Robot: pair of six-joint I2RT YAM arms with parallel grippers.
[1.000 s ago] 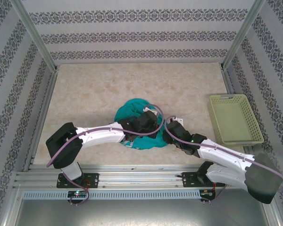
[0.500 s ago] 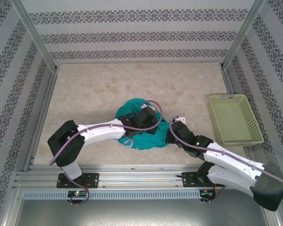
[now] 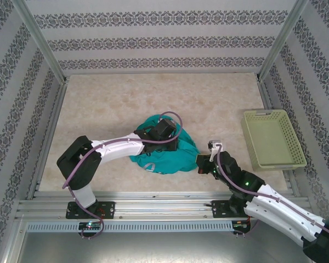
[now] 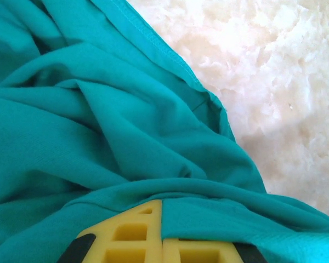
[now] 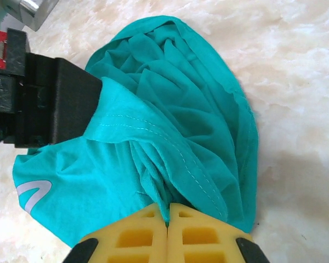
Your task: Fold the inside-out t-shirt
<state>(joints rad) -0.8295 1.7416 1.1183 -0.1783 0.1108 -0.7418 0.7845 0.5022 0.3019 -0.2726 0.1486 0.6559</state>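
1. Location: the t-shirt [image 3: 163, 156] lies as a crumpled teal heap on the desk [image 3: 126, 98], bunched between the two grippers and not spread flat.
2. Left gripper [image 4: 162, 233]: its yellow pads are pressed together with no gap. A fold of cloth runs across their tips and appears pinched. A hemmed edge runs ahead and to the right of it, with bare desk beyond.
3. Right gripper [image 5: 167, 227]: its pads are closed flush on a gathered ridge of cloth beside a stitched hem. The bulk of the garment sits directly ahead of it.
4. Handling, as judged: the cloth is light, thin and limp, with no stiffness. It should sag from any held point, and its layers should slide over one another. It is not fragile.
5. Hold points, as judged: stitched hems and seams offer firmer purchase than a single mid-panel layer. Spreading calls for two well-separated points on one edge, such as shoulders or hem corners. Both grips sit close together in the bundle, and which part of the garment each holds cannot be told.
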